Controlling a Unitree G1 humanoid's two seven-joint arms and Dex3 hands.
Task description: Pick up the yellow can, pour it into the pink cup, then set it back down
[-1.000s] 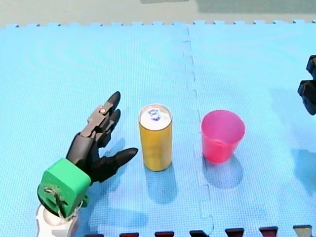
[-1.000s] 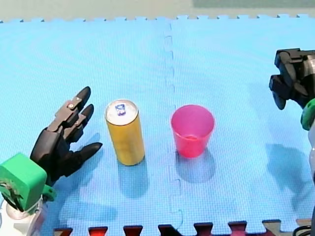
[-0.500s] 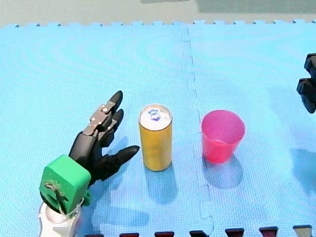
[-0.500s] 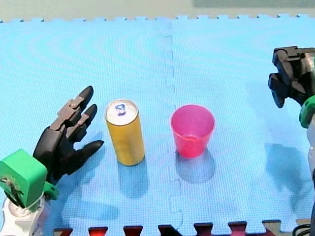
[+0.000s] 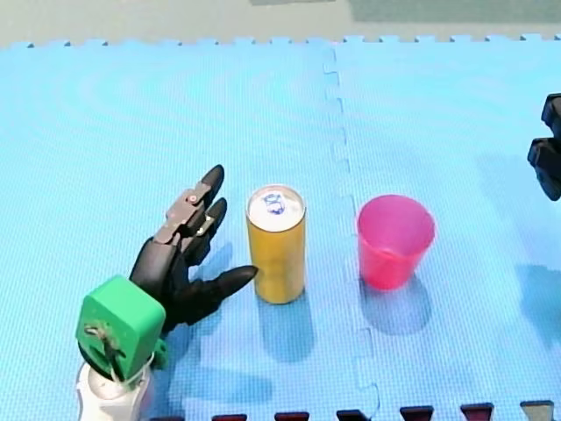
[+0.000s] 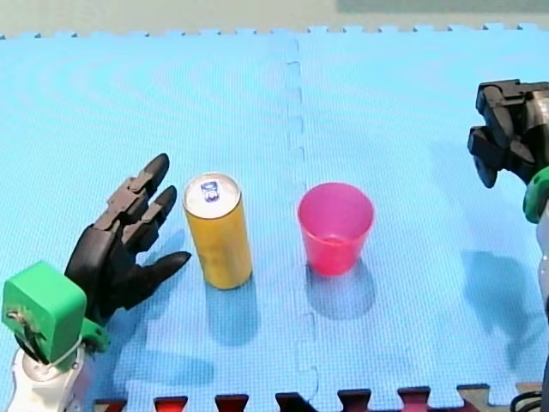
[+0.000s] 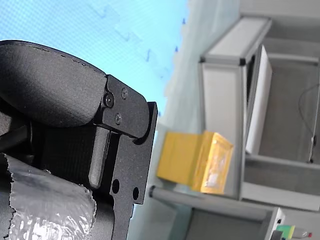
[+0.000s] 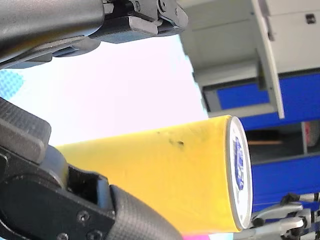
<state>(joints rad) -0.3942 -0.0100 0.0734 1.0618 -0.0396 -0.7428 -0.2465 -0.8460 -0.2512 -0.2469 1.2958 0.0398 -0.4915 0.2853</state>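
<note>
The yellow can (image 5: pixel 276 250) stands upright on the blue foam mat (image 5: pixel 131 114), its silver lid up. Right of it, a hand's width away, stands the pink cup (image 5: pixel 394 241), upright with its mouth open to the top. My left hand (image 5: pixel 221 235) is just left of the can, palm toward it, and holds nothing. Its thumb tip (image 5: pixel 247 274) almost reaches the can's lower side. In the second wrist view the can (image 8: pixel 165 180) lies close between the black fingers (image 8: pixel 75 20). My right hand (image 6: pixel 508 129) hovers at the far right, fingers curled, holding nothing.
A seam (image 5: pixel 340 149) in the mat runs away from me between can and cup. The mat's jagged front edge (image 5: pixel 351 414) is close below the can. The first wrist view shows a yellow box (image 7: pixel 195 162) on a grey frame off the mat.
My left hand has slid right toward the can, and its thumb tip now nearly meets the can's side. Can, cup and right hand have stayed put.
</note>
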